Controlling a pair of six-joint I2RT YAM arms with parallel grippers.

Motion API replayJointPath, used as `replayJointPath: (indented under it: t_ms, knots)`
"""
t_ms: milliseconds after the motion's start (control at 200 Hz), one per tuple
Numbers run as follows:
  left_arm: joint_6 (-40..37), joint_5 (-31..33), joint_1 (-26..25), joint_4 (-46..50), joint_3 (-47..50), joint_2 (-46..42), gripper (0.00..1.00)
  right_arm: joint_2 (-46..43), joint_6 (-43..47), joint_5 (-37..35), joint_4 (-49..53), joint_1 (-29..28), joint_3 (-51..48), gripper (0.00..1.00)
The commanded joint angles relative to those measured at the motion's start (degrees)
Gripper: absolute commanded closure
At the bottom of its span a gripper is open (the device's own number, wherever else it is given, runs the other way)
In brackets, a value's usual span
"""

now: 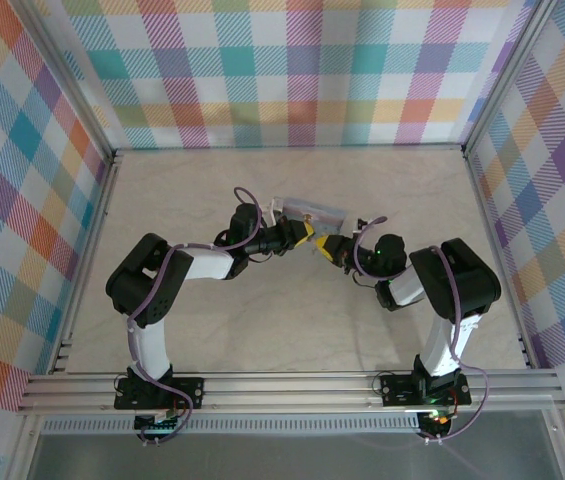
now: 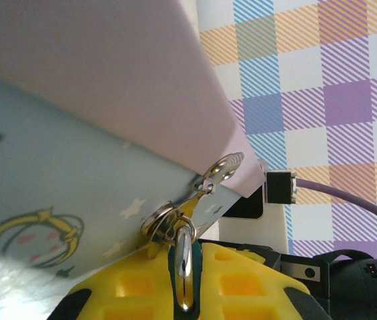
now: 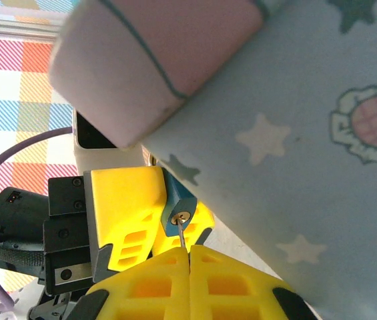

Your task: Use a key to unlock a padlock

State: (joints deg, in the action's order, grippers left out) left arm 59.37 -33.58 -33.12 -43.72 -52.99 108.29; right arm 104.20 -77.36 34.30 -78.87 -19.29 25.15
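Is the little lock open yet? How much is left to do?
Not open yet. Done: the left gripper is shut on the padlock, and the right gripper pinches the key. In hand: the key's tip is at the keyhole; how deep it sits is unclear. Left: turning the key and freeing the shackle, which is threaded through the hasp ring on the tin.

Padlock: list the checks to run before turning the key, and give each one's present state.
1. Left gripper shut on the padlock body: ok.
2. Right gripper shut on the key: ok.
3. Key tip meets the keyhole: ok.
4. Key pushed fully home: cannot tell.
5. Shackle threaded through the hasp ring of the tin: ok.
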Motion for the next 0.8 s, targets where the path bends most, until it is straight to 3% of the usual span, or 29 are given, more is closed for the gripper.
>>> replayJointPath:
  t_ms: [0,280,795]
  knots:
    - [0.6,-7.5,-1.8,-4.0,0.6,-0.6,1.0,-0.1,0.3,-2.8,-1.7,1.9,1.5,1.0]
    - [0.7,-7.3,-1.7,-4.3,0.5,-0.6,1.0,1.6,0.1,-1.6,-1.8,1.9,1.6,1.0]
    - [2.2,-6.8,-1.7,-7.2,1.0,-0.2,1.0,3.7,-8.0,-3.1,-1.8,0.2,3.1,1.0]
